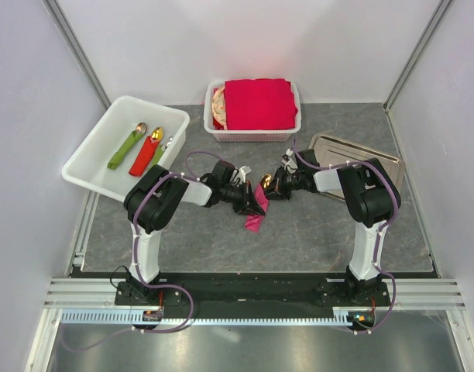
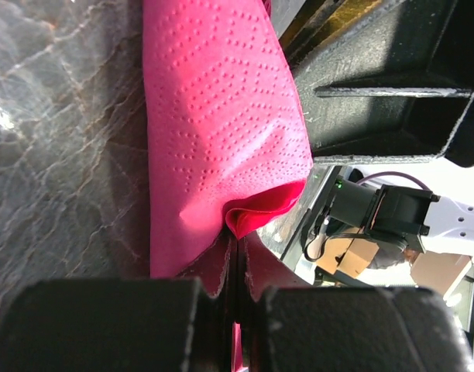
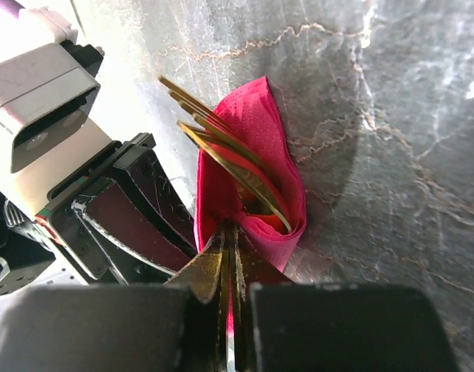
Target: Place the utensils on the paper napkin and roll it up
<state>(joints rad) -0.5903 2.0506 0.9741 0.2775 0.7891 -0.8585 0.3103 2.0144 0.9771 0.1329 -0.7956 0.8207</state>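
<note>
Utensils (image 3: 225, 159), slim and gold, sat right at the jaws, tucked slantwise into the fold of the paper napkin (image 3: 260, 124). The right jaws were pressed together on the napkin's gathered end, though whether they also pinched metal could not be told. The left jaws were likewise closed flat on a pink edge of the same sheet. Both arms met nose to nose over the middle of the table (image 1: 314, 232), and the napkin hung down from them onto its grey surface. Around that meeting point bare table spread toward the near edge and to either side. The crowding lay farther back: a white bin (image 1: 105, 132) at the left rear overhanging the table's edge, with green (image 1: 125, 149) and red (image 1: 144, 157) napkin bundles in it. A basket (image 1: 252, 136) stood at the back centre holding a stack of red napkins (image 1: 258, 103), and a metal tray (image 1: 353, 151) lay at the right rear just behind the right arm. Pale walls (image 1: 36, 116) closed in both sides and the back. Only the right wrist view showed the gold handles fanning out of the fold. The left wrist view showed just the dotted embossing and a curled lower lip of paper, with a little gold metal visible at the top. The overhead view alone gave the spacing of bin, basket and tray.
</note>
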